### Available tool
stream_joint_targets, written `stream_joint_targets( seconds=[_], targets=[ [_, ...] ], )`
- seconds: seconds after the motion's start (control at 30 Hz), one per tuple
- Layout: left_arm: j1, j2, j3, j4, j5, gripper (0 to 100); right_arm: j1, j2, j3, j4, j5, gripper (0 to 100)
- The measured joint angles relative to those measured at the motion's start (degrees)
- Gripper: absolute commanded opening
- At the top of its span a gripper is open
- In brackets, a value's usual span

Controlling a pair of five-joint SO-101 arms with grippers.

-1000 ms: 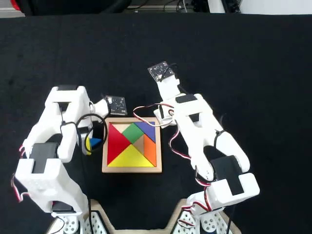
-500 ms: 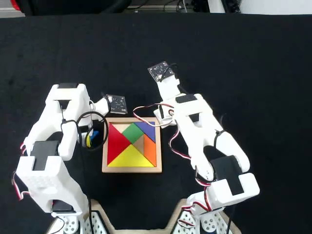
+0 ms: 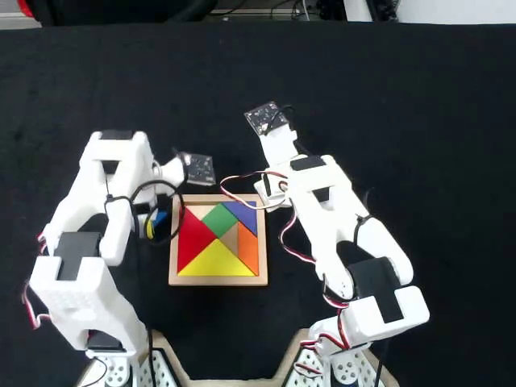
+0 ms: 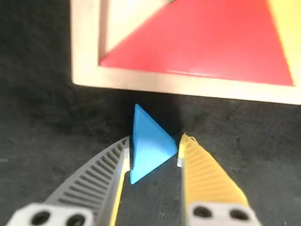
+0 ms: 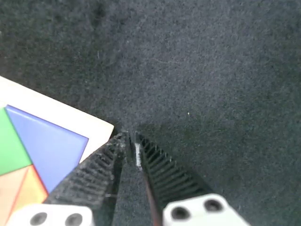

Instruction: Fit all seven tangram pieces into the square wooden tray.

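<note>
The square wooden tray [image 3: 218,280] lies between the two arms and holds red [image 3: 193,234], green [image 3: 218,218], blue-violet [image 3: 244,215], orange [image 3: 248,246] and yellow [image 3: 216,260] pieces. Its corner nearest the left gripper shows bare wood [image 4: 123,19] beside the red piece [image 4: 207,44]. My left gripper [image 4: 153,146] is shut on a small blue triangle [image 4: 148,143], just outside the tray's left rim [image 4: 188,87]; it is also seen from above [image 3: 159,218]. My right gripper [image 5: 129,141] is shut with nothing in it, at the tray's far right corner [image 5: 101,127].
Black cloth [image 3: 403,105] covers the whole table. The white arm bodies [image 3: 81,242] [image 3: 347,234] flank the tray on both sides, and their bases sit at the front edge.
The left arm has shifted slightly away from the front edge along the tray's left side, and its gripper has closed on the blue triangle. The right arm has kept still.
</note>
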Motion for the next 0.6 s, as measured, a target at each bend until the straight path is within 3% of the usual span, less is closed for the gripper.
stream_joint_targets(
  seconds=[0.13, 0.33, 0.6],
  targets=[
    [2.0, -5.7, -3.5, 5.6, 0.0, 13, 0.0, 0.0, 0.0, 0.0, 0.0, 1.2],
    [8.4, -11.5, -3.8, 6.2, 0.9, 13, 2.2, 0.0, 0.0, 0.0, 0.0, 1.3],
    [17.8, -11.7, 3.1, -9.3, 4.7, 13, 9.3, -0.4, -0.2, 0.0, -6.2, 1.5]
  ],
)
